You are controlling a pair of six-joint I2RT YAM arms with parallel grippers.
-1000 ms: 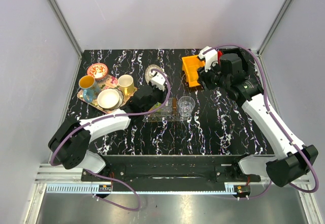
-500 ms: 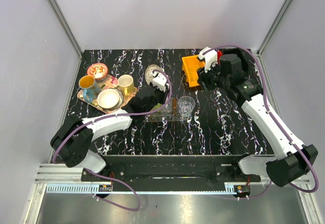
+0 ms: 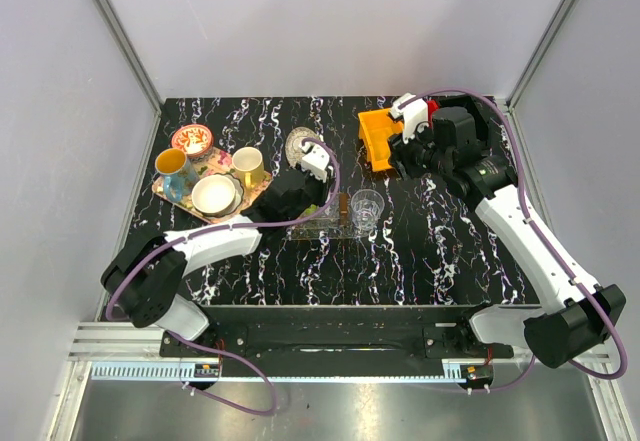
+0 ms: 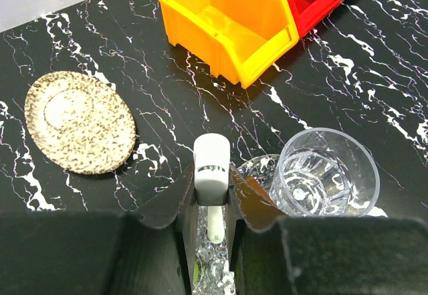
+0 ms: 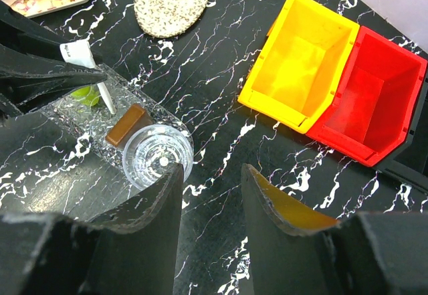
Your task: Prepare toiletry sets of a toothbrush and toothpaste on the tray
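Note:
The white toothbrush [image 4: 212,169] is clamped between the fingers of my left gripper [image 4: 212,205], its wide head sticking out ahead and its slim stem pointing down. Under it lies the clear patterned tray [image 4: 215,275], which sits mid-table [image 3: 318,226]. A lime green toothpaste [image 5: 85,95] tube rests on the tray [image 5: 80,118] beside the toothbrush [image 5: 81,54]. A brown flat piece [image 5: 127,125] also lies on it; I cannot tell what it is. My right gripper [image 5: 210,205] hangs open and empty above the bare table, right of the tray.
A clear glass [image 4: 326,172] stands at the tray's right end [image 3: 367,207]. Yellow bin [image 5: 301,64] and red bin [image 5: 374,97] sit at the back right. Behind the tray lies a round speckled dish [image 4: 79,121]. The colourful tray [image 3: 170,189] with cups is at the left.
The left arm has stayed about where it was over the tray with the toothbrush still held. The right arm has stayed put.

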